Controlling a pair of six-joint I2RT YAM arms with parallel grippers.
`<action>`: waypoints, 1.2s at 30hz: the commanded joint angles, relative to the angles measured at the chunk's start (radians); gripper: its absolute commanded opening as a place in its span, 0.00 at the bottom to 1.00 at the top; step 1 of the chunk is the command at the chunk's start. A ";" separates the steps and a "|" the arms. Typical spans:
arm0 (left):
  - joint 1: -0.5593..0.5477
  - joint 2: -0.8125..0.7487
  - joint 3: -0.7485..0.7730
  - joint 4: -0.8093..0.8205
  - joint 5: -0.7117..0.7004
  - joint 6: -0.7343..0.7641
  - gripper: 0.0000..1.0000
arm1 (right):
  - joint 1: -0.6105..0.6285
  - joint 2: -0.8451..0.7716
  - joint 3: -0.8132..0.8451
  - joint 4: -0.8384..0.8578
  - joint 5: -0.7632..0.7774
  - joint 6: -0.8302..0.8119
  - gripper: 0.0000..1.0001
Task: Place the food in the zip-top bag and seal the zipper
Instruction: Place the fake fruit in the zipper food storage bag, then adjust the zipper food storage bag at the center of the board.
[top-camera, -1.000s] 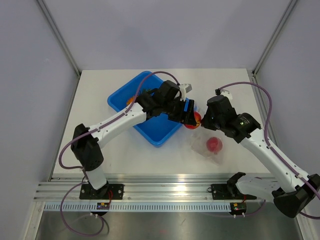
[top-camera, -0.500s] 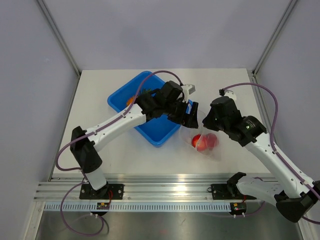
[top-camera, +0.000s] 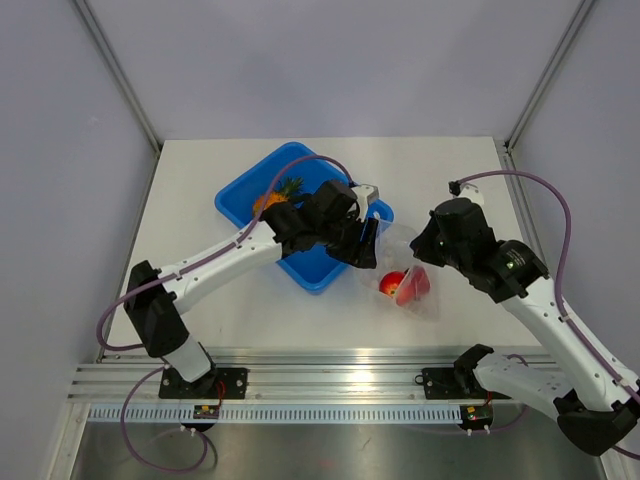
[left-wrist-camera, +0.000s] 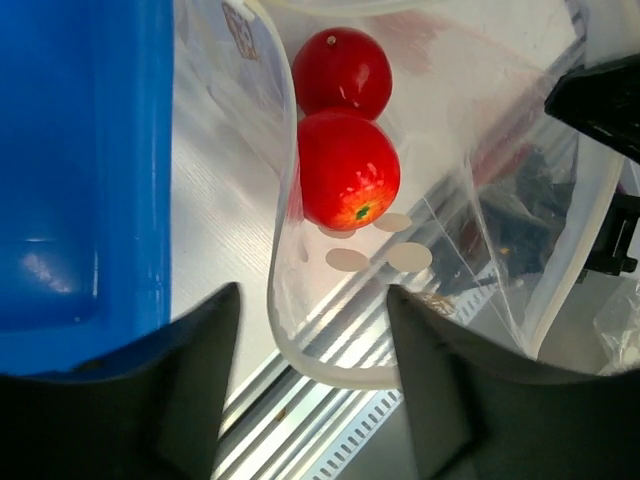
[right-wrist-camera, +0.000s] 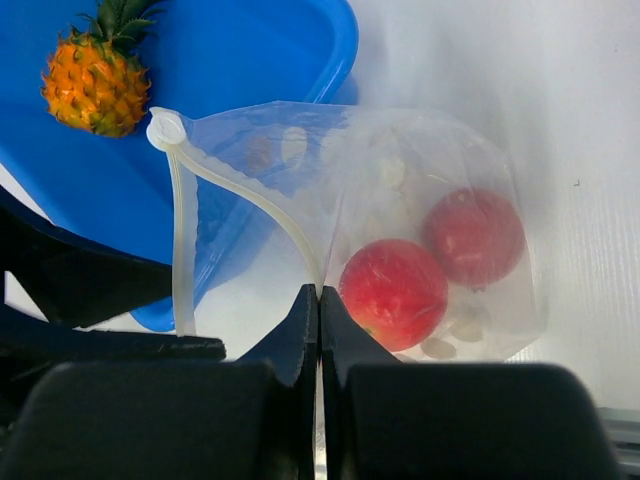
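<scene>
The clear zip-top bag (top-camera: 408, 272) lies right of the blue tray, its mouth facing the tray. Two red fruits (top-camera: 392, 285) (top-camera: 419, 283) sit inside it, also seen as the two red fruits (left-wrist-camera: 347, 170) (left-wrist-camera: 341, 72) in the left wrist view. The orange pineapple (top-camera: 275, 197) (right-wrist-camera: 95, 80) lies in the tray. My left gripper (top-camera: 366, 246) (left-wrist-camera: 312, 345) hovers open at the bag's mouth, holding nothing. My right gripper (right-wrist-camera: 318, 292) is shut on the bag's upper mouth edge, lifting the zipper (right-wrist-camera: 250, 200) so the mouth gapes.
The blue tray (top-camera: 245, 205) (right-wrist-camera: 230, 60) stands at centre left, its right corner next to the bag's mouth. Metal rails (top-camera: 330, 385) run along the table's near edge. Frame posts rise at the back corners.
The left gripper let go of the second red fruit, which now rests in the bag beside the first. That gripper then drew back toward the tray, uncovering the pineapple.
</scene>
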 joint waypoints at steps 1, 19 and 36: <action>-0.018 0.024 0.030 0.033 -0.013 0.024 0.53 | 0.005 -0.039 0.008 0.001 0.002 0.025 0.00; -0.024 0.302 0.314 -0.053 0.029 0.069 0.00 | 0.005 0.013 -0.032 -0.066 0.136 0.000 0.00; -0.058 0.222 0.303 -0.004 0.050 0.054 0.00 | 0.007 -0.085 0.040 -0.111 0.173 -0.018 0.00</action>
